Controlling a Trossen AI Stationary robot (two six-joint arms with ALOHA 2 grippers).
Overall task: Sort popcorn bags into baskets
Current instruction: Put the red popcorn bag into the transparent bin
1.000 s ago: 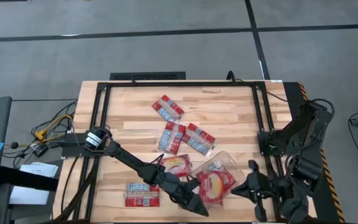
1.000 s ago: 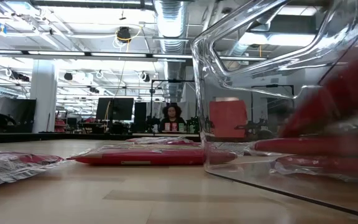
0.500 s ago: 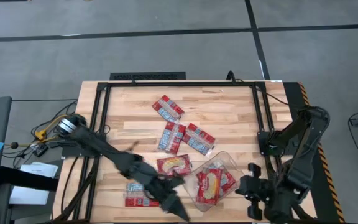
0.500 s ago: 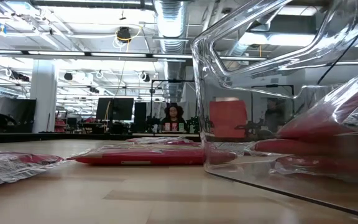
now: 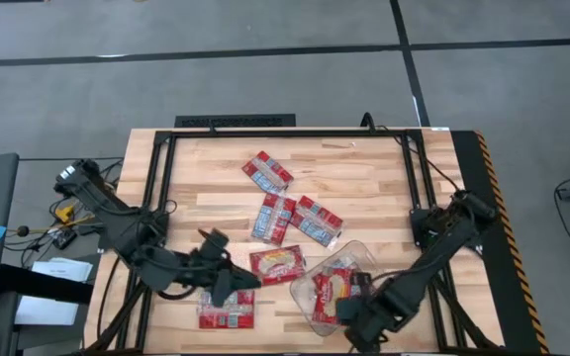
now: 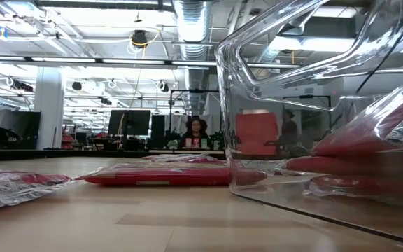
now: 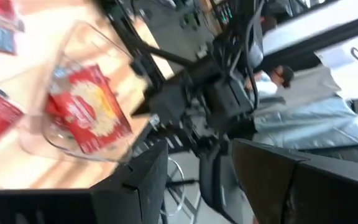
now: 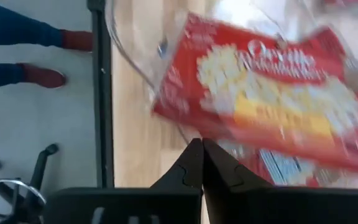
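Observation:
The clear tub (image 5: pixel 327 295) stands near the table's near edge, right of middle, and holds red popcorn packets (image 5: pixel 334 287). One packet leans against its wall (image 6: pixel 376 133). Other packets lie flat on the wood: (image 5: pixel 267 170), (image 5: pixel 275 218), (image 5: pixel 318 220), (image 5: pixel 277 262), (image 5: pixel 226 309). My left gripper (image 5: pixel 228 280) is open and hangs left of the tub, between the two nearest packets; its wrist view looks past its fingers (image 7: pixel 197 144) at the tub (image 7: pixel 73 99). My right gripper (image 5: pixel 354 314) is shut at the tub's near side, pointing at the yellow-pictured packet (image 8: pixel 272 99). My right gripper's shut fingertips (image 8: pixel 199 143) stand at the tub's near wall (image 8: pixel 148 81), pointing almost straight down. I cannot tell whether they touch it.
A black frame runs around the tabletop (image 5: pixel 285 129). A person's legs with red shoes (image 8: pixel 36 56) stand on the floor beside the table's near edge. Another person sits far off in the room (image 6: pixel 196 131). Bare wood lies along the far edge (image 5: pixel 364 168).
My left gripper has drawn back from the tub's near-left corner toward the table's left. My right arm has swung from the near right corner toward the tub. A packet that was moving inside the tub now rests leaning against its wall. The tub has stayed in place.

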